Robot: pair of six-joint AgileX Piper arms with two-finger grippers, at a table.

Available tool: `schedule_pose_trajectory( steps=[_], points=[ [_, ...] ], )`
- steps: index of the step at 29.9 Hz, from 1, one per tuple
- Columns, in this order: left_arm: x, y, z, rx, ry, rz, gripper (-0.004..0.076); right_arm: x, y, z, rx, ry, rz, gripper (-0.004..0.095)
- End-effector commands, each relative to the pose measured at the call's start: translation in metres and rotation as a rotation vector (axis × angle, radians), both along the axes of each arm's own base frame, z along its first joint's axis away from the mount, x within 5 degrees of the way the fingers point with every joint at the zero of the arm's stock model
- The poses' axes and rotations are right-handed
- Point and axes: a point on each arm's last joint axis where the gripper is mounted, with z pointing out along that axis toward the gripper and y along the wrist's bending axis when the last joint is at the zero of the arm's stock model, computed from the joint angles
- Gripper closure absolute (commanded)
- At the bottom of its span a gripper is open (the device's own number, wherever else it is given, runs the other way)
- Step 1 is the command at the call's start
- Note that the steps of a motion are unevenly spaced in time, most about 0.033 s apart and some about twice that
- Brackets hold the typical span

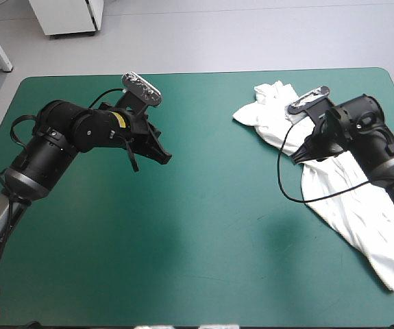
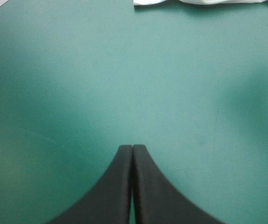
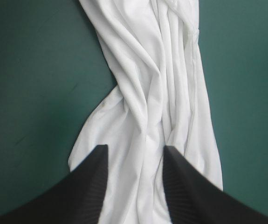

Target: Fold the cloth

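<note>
**White T-shirt lying in a long twisted strip on the right; right gripper parted above it, left gripper closed over bare cover**

Closest to the robot, the teal-green cover (image 1: pixel 203 233) is lying bare across the near and middle part of the table. Toward the near right corner, the T-shirt (image 1: pixel 354 219) is spreading out into its broadest end, close to the table's right edge. From there it is running away from the robot as one rumpled band, narrowing and twisting into long folds.

Farther in, the right gripper (image 3: pixel 134 150) is hanging over the middle of that band. Its black fingers (image 3: pixel 92 182) are standing a moderate way apart, and white cloth is showing between them and ahead of them. The tips are not touching the fabric.

At about the same depth, on the table's left half, the left gripper (image 2: pixel 132 148) is pointing toward the table's middle. Its two fingers are pressing together into a single pointed arch, gripping nothing, over bare cover. It is well apart from the shirt, and only a thin white edge is showing far ahead of it in the left wrist view.

Beyond the right gripper, the shirt's far end is bunching into a crumpled knot, near the table's far edge on the right half.
</note>
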Motion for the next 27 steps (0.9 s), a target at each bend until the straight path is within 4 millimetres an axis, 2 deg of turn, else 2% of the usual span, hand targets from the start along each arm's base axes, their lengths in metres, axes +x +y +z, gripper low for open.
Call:
schedule_pose_trajectory(
  steps=[1,7,12,20,27],
  points=[
    [-0.009,0.006,0.023,-0.060,-0.084,0.011,0.0733,0.016,-0.009,0.006,0.011,-0.060,-0.041,0.0323],
    [-0.010,0.006,0.022,-0.055,-0.075,0.010,0.0733,0.052,-0.039,-0.030,0.086,0.006,-0.147,0.0326],
    [-0.010,0.006,0.022,-0.053,-0.071,0.010,0.0733,0.074,-0.058,-0.059,0.141,0.058,-0.167,0.0327],
    [-0.011,0.007,0.020,-0.043,-0.055,0.009,0.0733,0.105,-0.064,-0.101,0.135,0.104,-0.175,0.0327],
    [-0.011,0.007,0.020,-0.039,-0.048,0.008,0.0733,0.130,-0.060,-0.117,0.171,0.140,-0.181,0.0328]
  ],
)
